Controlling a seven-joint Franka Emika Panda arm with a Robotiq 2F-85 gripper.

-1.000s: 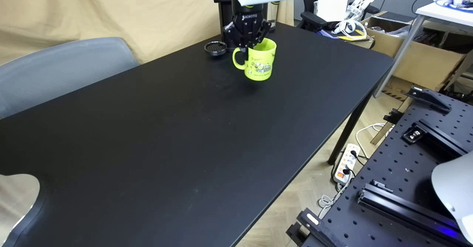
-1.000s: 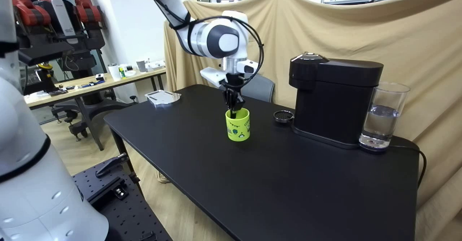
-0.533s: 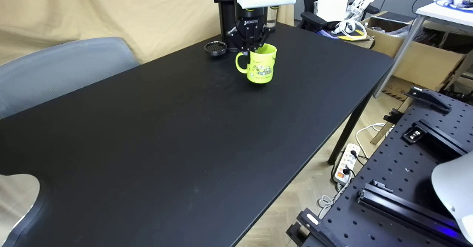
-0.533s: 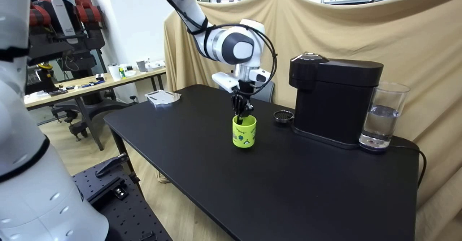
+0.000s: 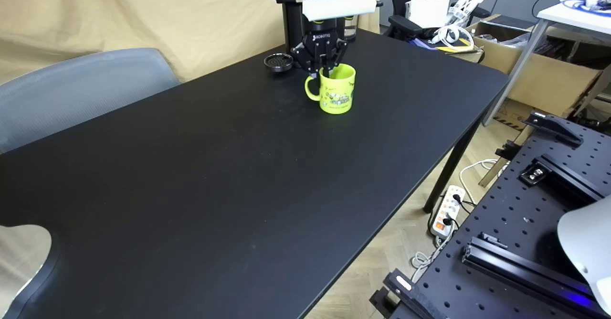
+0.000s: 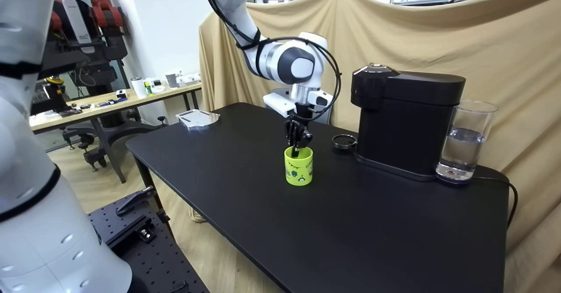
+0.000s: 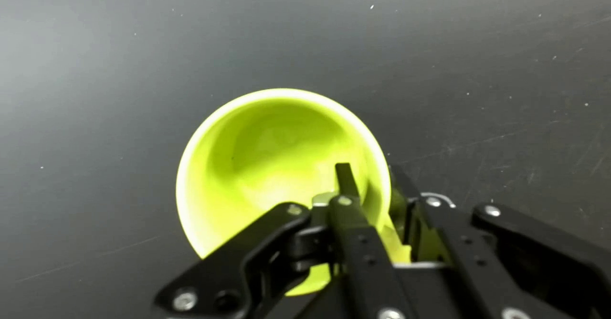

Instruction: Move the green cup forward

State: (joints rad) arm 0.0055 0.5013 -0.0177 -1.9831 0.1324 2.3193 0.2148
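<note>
The green cup (image 5: 337,94) is a lime mug with printed drawings. It stands upright on the black table (image 5: 215,190) and also shows in an exterior view (image 6: 299,170). Its handle shows on the gripper's side in an exterior view. In the wrist view I look down into the cup (image 7: 281,142). My gripper (image 7: 370,170) straddles the cup's wall near the handle, one finger inside and one outside. Gaps show between the fingers and the wall, so the gripper is open. In both exterior views the gripper (image 5: 320,74) is low at the rim (image 6: 296,151).
A black coffee machine (image 6: 394,122) stands at the table's back, with a round black metal part (image 6: 344,141) before it and a clear water tank (image 6: 464,148) behind. A clear plate (image 6: 198,119) lies at the table's far end. A grey chair (image 5: 90,90) stands beside the table.
The cup has moved down onto the table, lower in both exterior views and a little right in an exterior view. The gripper moved with it, and its fingers have parted from the wall.
</note>
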